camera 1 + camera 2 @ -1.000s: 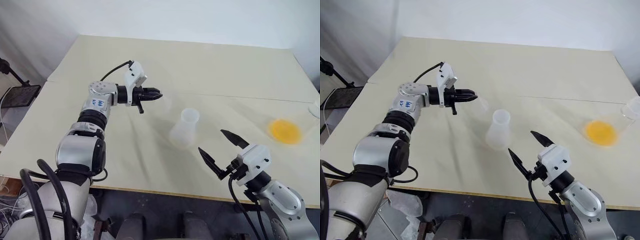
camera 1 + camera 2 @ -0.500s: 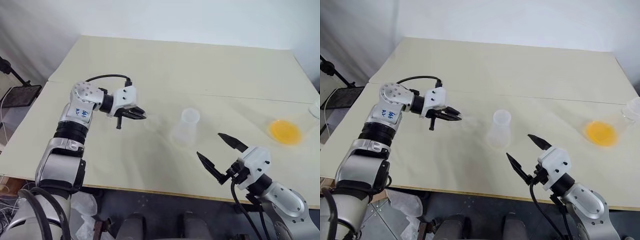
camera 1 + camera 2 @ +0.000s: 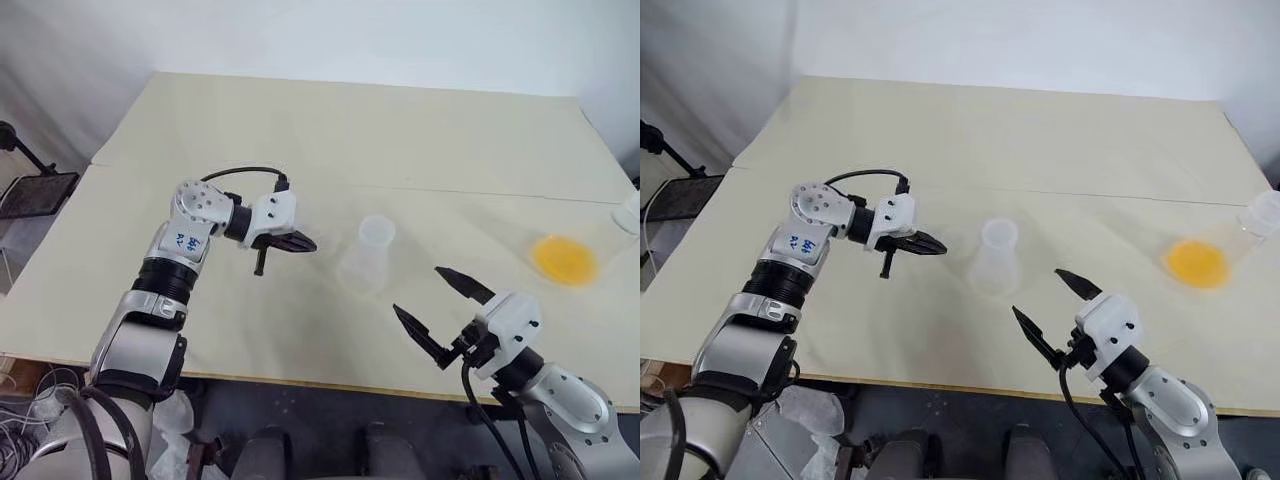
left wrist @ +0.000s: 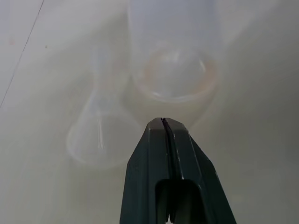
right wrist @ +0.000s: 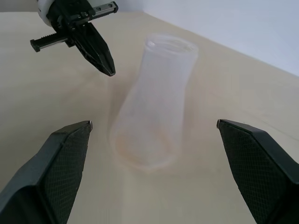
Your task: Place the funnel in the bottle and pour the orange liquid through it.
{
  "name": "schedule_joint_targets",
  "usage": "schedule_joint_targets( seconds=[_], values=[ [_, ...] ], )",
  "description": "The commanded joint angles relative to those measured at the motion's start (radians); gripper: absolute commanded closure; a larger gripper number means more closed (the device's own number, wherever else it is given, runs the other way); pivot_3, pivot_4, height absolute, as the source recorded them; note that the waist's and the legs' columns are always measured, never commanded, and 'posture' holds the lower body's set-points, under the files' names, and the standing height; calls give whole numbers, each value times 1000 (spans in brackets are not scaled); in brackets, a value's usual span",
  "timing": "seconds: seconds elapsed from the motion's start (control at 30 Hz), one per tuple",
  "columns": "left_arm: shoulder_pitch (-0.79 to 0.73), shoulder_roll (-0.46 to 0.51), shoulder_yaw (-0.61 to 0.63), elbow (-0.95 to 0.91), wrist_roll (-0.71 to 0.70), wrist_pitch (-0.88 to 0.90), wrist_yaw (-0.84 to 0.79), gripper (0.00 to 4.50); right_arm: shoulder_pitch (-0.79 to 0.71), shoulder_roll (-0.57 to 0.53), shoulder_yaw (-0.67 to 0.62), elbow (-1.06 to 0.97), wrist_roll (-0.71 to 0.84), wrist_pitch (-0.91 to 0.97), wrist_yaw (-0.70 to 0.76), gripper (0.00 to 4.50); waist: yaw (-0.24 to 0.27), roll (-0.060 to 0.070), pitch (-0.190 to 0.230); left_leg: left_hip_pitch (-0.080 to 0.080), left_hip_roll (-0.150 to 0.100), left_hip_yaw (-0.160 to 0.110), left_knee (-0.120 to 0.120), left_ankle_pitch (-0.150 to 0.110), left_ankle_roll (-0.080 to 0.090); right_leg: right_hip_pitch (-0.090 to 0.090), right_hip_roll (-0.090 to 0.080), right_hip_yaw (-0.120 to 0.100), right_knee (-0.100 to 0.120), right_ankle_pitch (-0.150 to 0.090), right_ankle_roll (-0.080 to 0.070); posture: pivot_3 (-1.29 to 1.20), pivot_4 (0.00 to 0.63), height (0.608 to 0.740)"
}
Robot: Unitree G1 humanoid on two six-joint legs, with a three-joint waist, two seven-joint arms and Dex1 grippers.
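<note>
**Entry: funnel beside bottle, not yet seated**

Item: funnel (image 4: pixel 99 140), clear plastic. We found it just beside the bottle (image 3: pixel 368 255), near the middle of the table (image 3: pixel 420 130), and not in the neck.

Axis: in the left wrist view its long axis ran from the wide mouth, nearest the fingertips, to the stem, which pointed away alongside the bottle. We judged the stem far from pointing down into the neck.

Left gripper (image 3: pixel 303 243): fingers pressed together, tip above and short of the funnel. No sliver of rim was pinched between them.

Right gripper (image 3: pixel 416 288): fingers spread wide, nothing held, facing the upright bottle from the table's near edge.

Orange liquid (image 3: pixel 565 260): a shallow pool in a clear vessel, well apart on the right.

Risks noted:
- A thin, slick rim could slip from a narrow pinch, and the funnel could roll off.
- A stem brought in sideways could knock the light, unsteadied bottle over.
- A funnel seated crooked could tip during pouring and spill the liquid.
</note>
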Motion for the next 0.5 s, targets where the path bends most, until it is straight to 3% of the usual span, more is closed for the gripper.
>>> schedule_joint_targets(
  seconds=[0.03, 0.3, 0.4, 0.5],
  values=[
    [13, 53, 28, 10, -11, -31, 28, 4373, 9, -6, -14, -36, 8, -16, 1, 0, -1, 0, 0, 0, 0, 0, 0, 0, 0, 0, 0, 0, 0, 0, 0, 0, 150, 740],
    [132, 125, 114, -14, -116, 77, 27, 4373, -9, -5, -2, -14, 5, -25, 8, 0, -2, 0, 0, 0, 1, -1, 0, 0, 0, 0, 0, 0, 1, 0, 0, 0, 150, 740],
    [144, 121, 173, -6, -177, 135, 51, 3812, -18, -8, -3, -8, 10, -23, 15, 0, 2, 0, 0, 0, 0, -2, 0, 0, 0, 0, 0, 0, 0, 0, 0, 0, 150, 740],
    [150, 110, 216, -5, -219, 187, 79, 2830, -19, -10, -8, -6, 14, -23, 22, 0, 0, 0, 0, 0, -1, -2, 0, 0, 0, 0, -1, 0, 0, 0, 0, 0, 150, 740]
  ],
)
